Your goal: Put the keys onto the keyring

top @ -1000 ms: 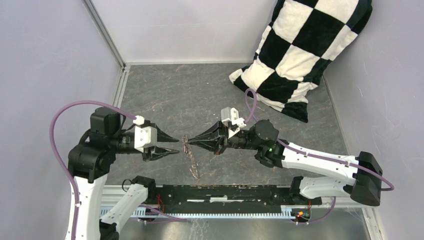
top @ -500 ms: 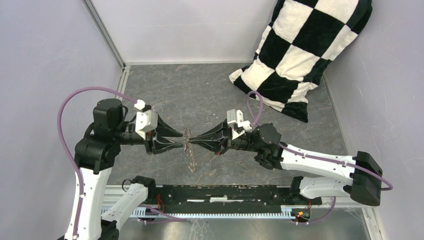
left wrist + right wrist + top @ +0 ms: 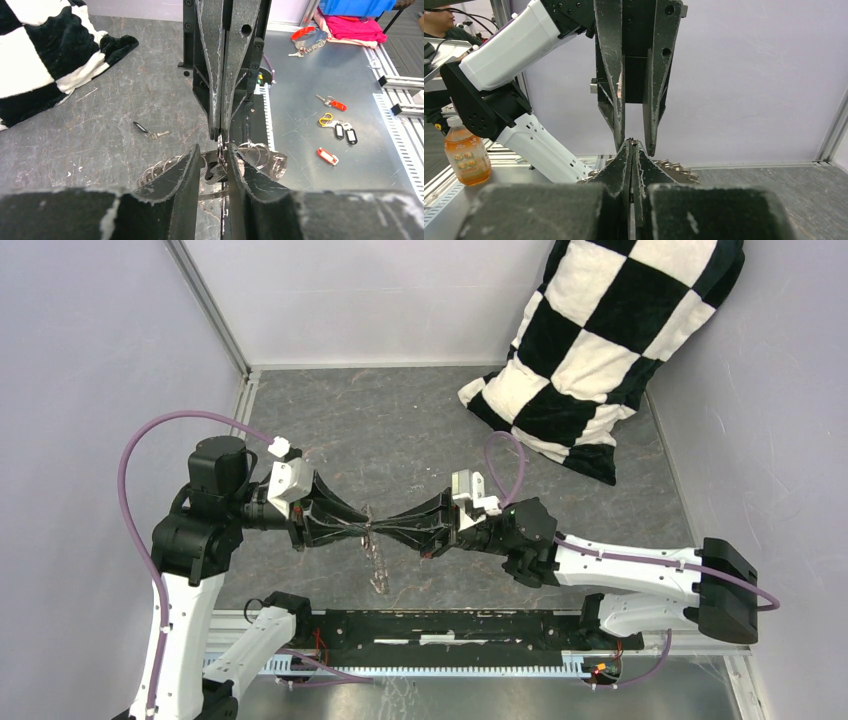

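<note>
My right gripper (image 3: 380, 528) is shut on the keyring (image 3: 377, 558) and holds it edge-on above the table. In the left wrist view the right gripper (image 3: 220, 136) comes down from above and pinches the keyring (image 3: 265, 158), whose small metal rings fan out to both sides. My left gripper (image 3: 364, 528) is open, its fingers (image 3: 187, 167) straddling the ring and the right fingertips. A dark piece (image 3: 218, 173) hangs on the ring between them. One loose black-headed key (image 3: 150, 134) lies on the table. In the right wrist view my shut right gripper (image 3: 631, 143) sits between the left gripper's fingers (image 3: 620, 125).
A black-and-white checked pillow (image 3: 600, 350) leans in the far right corner. The metal plate (image 3: 300, 115) at the near edge carries coloured key tags (image 3: 327, 156). An orange drink bottle (image 3: 466, 155) stands beyond the left arm. Walls close the left, right and back.
My left gripper has moved right to the ring, and its fingers now straddle the right gripper's tips. The right gripper has shifted slightly left, still holding the keyring.
</note>
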You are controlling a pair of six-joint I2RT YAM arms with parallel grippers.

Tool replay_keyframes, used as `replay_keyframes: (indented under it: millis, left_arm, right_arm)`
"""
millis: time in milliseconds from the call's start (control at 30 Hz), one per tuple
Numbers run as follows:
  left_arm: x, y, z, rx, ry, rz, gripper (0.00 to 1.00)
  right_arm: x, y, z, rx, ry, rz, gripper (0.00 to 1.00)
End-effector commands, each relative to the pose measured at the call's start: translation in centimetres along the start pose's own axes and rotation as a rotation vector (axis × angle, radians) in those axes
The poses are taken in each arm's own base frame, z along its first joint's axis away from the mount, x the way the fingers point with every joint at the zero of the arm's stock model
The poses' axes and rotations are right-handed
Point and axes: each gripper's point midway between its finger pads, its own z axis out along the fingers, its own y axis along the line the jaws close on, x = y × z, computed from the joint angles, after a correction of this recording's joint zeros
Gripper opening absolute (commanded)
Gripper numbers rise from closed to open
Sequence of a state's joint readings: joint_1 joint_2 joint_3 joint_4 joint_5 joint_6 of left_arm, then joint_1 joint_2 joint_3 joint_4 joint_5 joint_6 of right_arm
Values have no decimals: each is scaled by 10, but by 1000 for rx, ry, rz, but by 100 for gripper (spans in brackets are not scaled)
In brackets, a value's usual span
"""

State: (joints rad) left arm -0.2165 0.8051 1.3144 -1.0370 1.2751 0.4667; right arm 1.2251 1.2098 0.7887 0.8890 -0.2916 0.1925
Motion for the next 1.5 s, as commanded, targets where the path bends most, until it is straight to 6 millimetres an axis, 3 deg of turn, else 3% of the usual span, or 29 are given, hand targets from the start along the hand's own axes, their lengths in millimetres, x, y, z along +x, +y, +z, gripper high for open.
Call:
replay_keyframes:
  millis: [0, 267, 467, 600, 733, 900, 1467]
  left_arm:
    - [-7, -6, 1, 36, -25, -19, 31]
    - [-1, -4, 0, 7, -7, 24, 5]
    - [16, -3, -5, -5, 71, 83, 2]
    - [21, -3, -7, -3, 96, 129, 2]
    - [22, -1, -7, -7, 107, 168, 2]
    - [25, 1, -8, -2, 130, 193, 2]
    - [27, 5, -9, -3, 150, 232, 2]
  right_arm:
    - [-26, -3, 5, 31, -101, -58, 1]
    - [-24, -8, 0, 68, -72, -68, 3]
    - [-24, -13, -3, 21, 93, -120, 46]
    - [-6, -13, -2, -97, 353, -135, 62]
    - [5, -15, 2, -162, 547, -140, 62]
    - [16, -18, 0, -198, 689, -139, 53]
    - [29, -14, 6, -259, 753, -97, 40]
